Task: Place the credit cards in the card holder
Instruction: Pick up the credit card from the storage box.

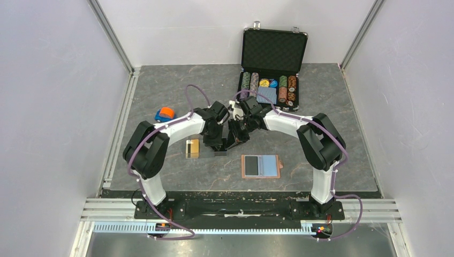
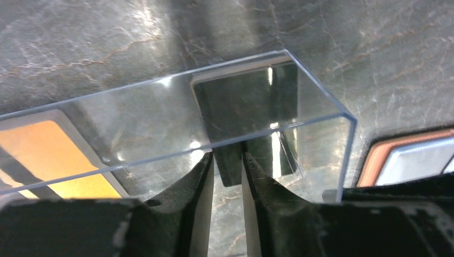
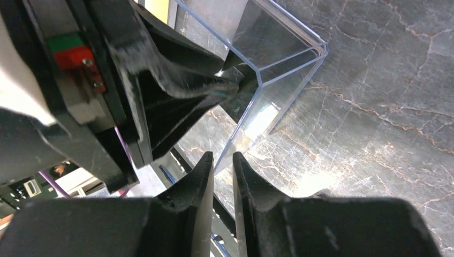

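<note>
- Top view: the left hand (image 1: 218, 140) and right hand (image 1: 235, 136) crowd together at centre frame above the table (image 1: 321, 118), so a knock between them is a risk. The gold card (image 1: 193, 148) lies just left. The card holder (image 1: 260, 166) lies open at lower right, apart.
- Left wrist view: the fingers (image 2: 201, 176) flank a black card (image 2: 243, 107) at the clear box (image 2: 134, 123). They do not grip it. The card lies flat.
- Right wrist view: the right hand is opening at the box wall.

No legible text, no readable labels, brands or numbers on anything
</note>
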Robot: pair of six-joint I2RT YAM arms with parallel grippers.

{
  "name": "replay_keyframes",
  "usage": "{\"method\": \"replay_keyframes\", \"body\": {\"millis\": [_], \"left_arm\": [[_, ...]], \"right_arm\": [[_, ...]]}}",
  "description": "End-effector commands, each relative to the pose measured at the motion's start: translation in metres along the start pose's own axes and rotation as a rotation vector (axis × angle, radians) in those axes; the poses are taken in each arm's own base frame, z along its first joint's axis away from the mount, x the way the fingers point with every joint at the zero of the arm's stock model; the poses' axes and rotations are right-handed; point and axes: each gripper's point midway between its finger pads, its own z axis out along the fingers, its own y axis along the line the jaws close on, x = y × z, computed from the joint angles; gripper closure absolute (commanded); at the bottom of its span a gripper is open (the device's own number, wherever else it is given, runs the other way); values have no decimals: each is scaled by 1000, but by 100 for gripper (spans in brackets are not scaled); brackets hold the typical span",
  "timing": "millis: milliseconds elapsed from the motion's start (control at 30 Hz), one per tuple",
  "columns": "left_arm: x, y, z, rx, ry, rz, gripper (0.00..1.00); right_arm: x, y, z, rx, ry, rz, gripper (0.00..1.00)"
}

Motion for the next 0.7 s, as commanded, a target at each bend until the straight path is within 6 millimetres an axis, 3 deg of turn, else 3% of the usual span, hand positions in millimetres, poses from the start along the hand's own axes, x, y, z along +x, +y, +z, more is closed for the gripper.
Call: {"method": "replay_keyframes", "body": {"millis": [0, 133, 267, 500, 667], "left_arm": [[-15, -24, -27, 129, -76, 24, 62], [-30, -31, -48, 282, -142, -59, 55], [-39, -24, -66, 398, -184, -137, 52], [-35, 17, -76, 418, -197, -229, 48], [-22, 61, -76, 230, -192, -242, 49]], "right_arm": [[-14, 11, -9, 19, -40, -96, 80], [-23, 13, -18, 56, -60, -133, 78], [-29, 16, -22, 68, -70, -149, 72], [-31, 14, -25, 94, -76, -169, 64], [-33, 13, -31, 121, -86, -189, 60]]}}
